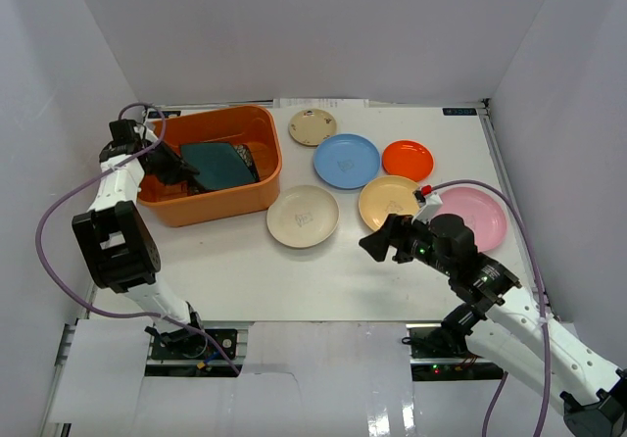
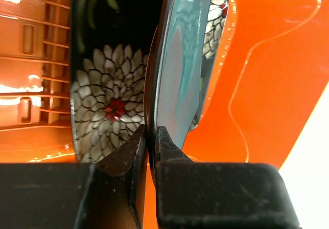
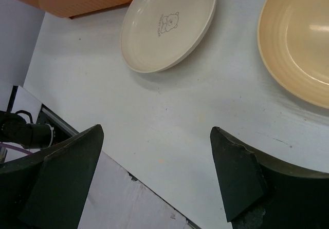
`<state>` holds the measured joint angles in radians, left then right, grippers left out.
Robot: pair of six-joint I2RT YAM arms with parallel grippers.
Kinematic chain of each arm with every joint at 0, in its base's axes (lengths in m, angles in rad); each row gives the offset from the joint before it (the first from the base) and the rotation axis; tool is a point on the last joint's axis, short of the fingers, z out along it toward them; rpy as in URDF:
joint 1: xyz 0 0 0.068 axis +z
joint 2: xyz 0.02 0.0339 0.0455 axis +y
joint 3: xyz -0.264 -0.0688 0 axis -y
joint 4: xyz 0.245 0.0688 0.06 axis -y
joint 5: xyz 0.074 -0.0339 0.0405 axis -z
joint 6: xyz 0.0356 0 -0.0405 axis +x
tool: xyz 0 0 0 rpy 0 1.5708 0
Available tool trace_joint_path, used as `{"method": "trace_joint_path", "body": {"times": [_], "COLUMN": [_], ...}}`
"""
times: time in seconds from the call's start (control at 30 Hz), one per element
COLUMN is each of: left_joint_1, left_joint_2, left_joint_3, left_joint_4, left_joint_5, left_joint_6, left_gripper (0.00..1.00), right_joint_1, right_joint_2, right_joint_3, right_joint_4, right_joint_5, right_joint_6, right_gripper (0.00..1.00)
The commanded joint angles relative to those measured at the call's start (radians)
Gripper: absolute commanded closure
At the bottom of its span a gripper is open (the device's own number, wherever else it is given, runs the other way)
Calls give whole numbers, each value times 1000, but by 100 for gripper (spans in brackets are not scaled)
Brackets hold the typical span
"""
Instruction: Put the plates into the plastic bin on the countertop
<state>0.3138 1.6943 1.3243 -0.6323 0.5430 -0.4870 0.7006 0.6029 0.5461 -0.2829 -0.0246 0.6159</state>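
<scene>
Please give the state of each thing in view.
left gripper: shut on teal plate.
right gripper: open, empty.
teal plate: gripped, in bin.
floral plate: in bin.
bin: upright, two plates inside.
cream plate: on table.
tan plate: on table.
blue plate: on table.
red plate: on table.
yellow plate: on table.
pink plate: on table.

The orange bin (image 2: 267, 85), at the right of the left wrist view, is glossy moulded plastic. The teal plate (image 2: 180, 70) and black floral plate (image 2: 110, 100) gleam, probably glazed ceramic. The cream plate (image 3: 167, 23) looks smooth and satin, the countertop (image 3: 180, 126) matt white.
</scene>
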Motion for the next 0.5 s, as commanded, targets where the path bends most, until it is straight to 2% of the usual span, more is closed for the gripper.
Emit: {"method": "trace_joint_path", "body": {"times": [0.0,0.1,0.13,0.2,0.23,0.3,0.33,0.47], "left_joint_1": [1,-1,-2,-10,-13,-21,-24,-41], "left_joint_2": [-47,-21,-15,-5,-5,-15,-19,-41], "left_joint_3": [110,136,136,133,133,130,130,127], "left_joint_4": [22,-3,-4,-7,-9,-7,-9,-4], "left_joint_5": [20,-35,-41,-63,-98,-126,-152,-199], "left_joint_6": [21,36,39,48,53,59,60,61], "left_gripper": [100,98,86,72,54,38,26,14], "right_joint_1": [4,2,4,4,2,2,2,4], "right_joint_2": [-2,6,6,12,14,18,20,43], "right_joint_3": [-23,-28,-28,-26,-25,-23,-23,-20], "right_joint_4": [31,31,31,33,31,30,30,27], "right_joint_5": [20,20,20,51,57,69,83,113], "right_joint_6": [-25,-24,-24,-24,-22,-21,-19,-15], "right_gripper": [10,10,10,10,10,10,10,13]}}
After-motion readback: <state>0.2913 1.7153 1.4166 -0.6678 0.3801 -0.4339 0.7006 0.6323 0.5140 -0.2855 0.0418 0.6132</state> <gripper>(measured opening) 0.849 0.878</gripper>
